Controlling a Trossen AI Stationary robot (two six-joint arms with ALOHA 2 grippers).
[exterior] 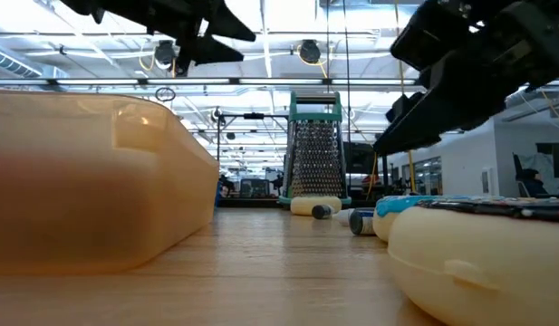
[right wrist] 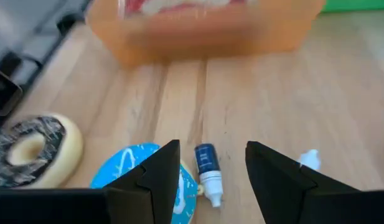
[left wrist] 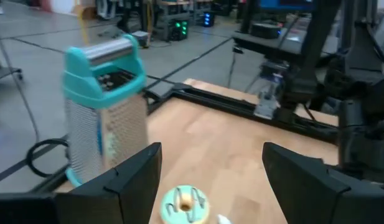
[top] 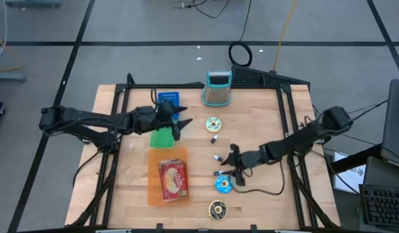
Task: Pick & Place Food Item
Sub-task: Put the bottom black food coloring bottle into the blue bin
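Wooden table (top: 264, 129), viewed from above. An orange tray (top: 167, 176) lies near the front-left part of the table and contains a red food packet (top: 173, 179). A green block (top: 163, 137) sits just behind the tray, with a blue packet (top: 168, 99) farther back. A teal-topped grater (top: 216, 88) stands upright at the rear centre.

Three ring-shaped donut items lie on the table. A pale donut with green icing (top: 213, 123) rests in front of the grater. A blue-iced donut (top: 224, 184) lies right of the tray. A dark-iced donut (top: 217, 208) lies near the front edge. Three small bottles are present: one (top: 213, 138) just in front of the green-iced donut, another a little farther forward, and a third with a blue label (right wrist: 208, 168) just beside the blue-iced donut.

The left gripper (top: 185, 123) is above the table over the green block's right edge, pointing toward the green-iced donut. Its fingers (left wrist: 131, 180) are spread wide and hold nothing; the wrist view shows the grater and green-iced donut ahead.

The right gripper (top: 230, 169) is low, just behind the blue-iced donut. Its fingers (right wrist: 153, 180) stand apart with the blue-labelled bottle between them in the wrist view. Whether they touch the bottle or donut cannot be confirmed; nothing appears gripped.
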